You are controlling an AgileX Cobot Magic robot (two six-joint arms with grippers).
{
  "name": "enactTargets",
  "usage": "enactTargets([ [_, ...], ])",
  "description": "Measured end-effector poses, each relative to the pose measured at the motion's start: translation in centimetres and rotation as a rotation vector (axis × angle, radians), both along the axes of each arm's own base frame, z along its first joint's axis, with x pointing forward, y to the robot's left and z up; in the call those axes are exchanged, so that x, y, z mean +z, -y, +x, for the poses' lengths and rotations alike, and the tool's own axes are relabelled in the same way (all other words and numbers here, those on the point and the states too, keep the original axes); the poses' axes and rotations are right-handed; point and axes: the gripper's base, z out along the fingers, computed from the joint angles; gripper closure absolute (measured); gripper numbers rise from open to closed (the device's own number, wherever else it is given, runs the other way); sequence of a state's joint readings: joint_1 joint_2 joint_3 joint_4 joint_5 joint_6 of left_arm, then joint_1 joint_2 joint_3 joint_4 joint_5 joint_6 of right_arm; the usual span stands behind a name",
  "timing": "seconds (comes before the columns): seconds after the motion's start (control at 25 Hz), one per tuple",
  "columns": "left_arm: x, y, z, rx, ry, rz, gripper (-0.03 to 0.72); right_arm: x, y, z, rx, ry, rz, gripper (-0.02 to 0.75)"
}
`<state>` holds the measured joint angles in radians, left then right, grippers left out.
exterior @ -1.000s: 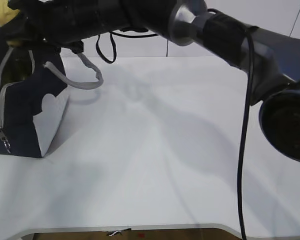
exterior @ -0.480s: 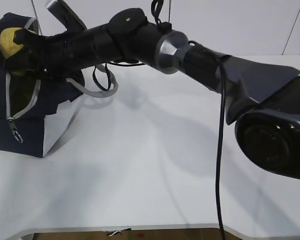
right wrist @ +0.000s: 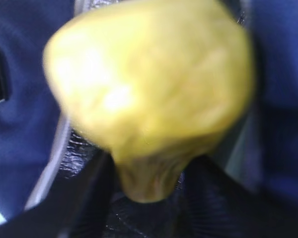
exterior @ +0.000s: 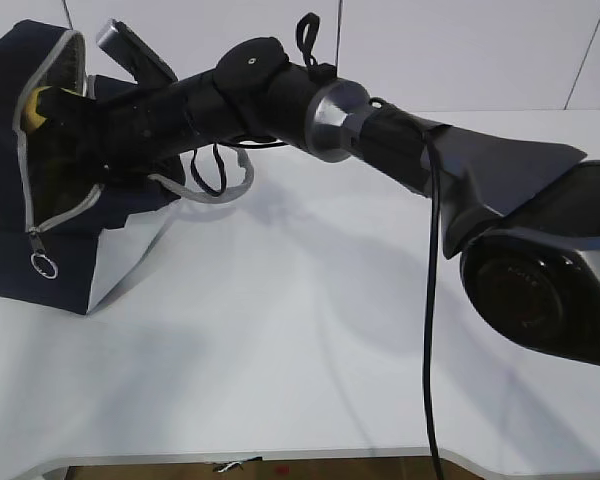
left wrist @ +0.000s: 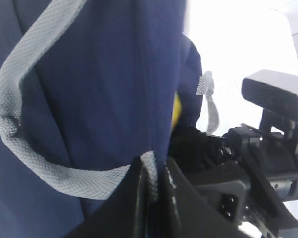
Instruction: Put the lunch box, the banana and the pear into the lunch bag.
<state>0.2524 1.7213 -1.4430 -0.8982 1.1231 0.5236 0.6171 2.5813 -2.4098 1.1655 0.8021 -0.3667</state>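
Your right arm has carried the pear (exterior: pixel 37 106) from above the bag (exterior: pixel 42 262) down into its open mouth over the last second, and the bag itself now sits more upright on the counter (exterior: pixel 310 350). That puts the pear close to release; I judge this item nearly done.

Your right fingers (right wrist: pixel 139 198) are partly spread around the pear, which fills the blurred wrist view; whether they grip it or have just let go, you cannot tell. Your left fingers (left wrist: pixel 151 183) are pinched narrow on the bag's fabric edge beside a grey strap (left wrist: pixel 44 163), holding the bag. Neither banana nor lunch box shows.
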Motion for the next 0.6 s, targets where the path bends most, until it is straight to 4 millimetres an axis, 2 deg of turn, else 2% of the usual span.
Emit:
enactTargets([
  [0.12,0.0,0.0,0.0,-0.002,-0.001,-0.002,0.664,0.0,0.0,-0.1,0.002,-0.018,0.001,0.193],
  [0.2,0.0,0.0,0.0,-0.004,-0.002,-0.002,0.664,0.0,0.0,-0.2,0.013,-0.025,-0.001,0.156],
  [0.36,0.0,0.0,0.0,-0.003,-0.001,-0.005,0.664,0.8,0.5,-0.1,0.055,-0.006,0.002,0.150],
  [0.6,0.0,0.0,0.0,-0.003,-0.001,-0.005,0.664,4.1,2.6,0.7,0.113,0.111,-0.024,0.162],
])
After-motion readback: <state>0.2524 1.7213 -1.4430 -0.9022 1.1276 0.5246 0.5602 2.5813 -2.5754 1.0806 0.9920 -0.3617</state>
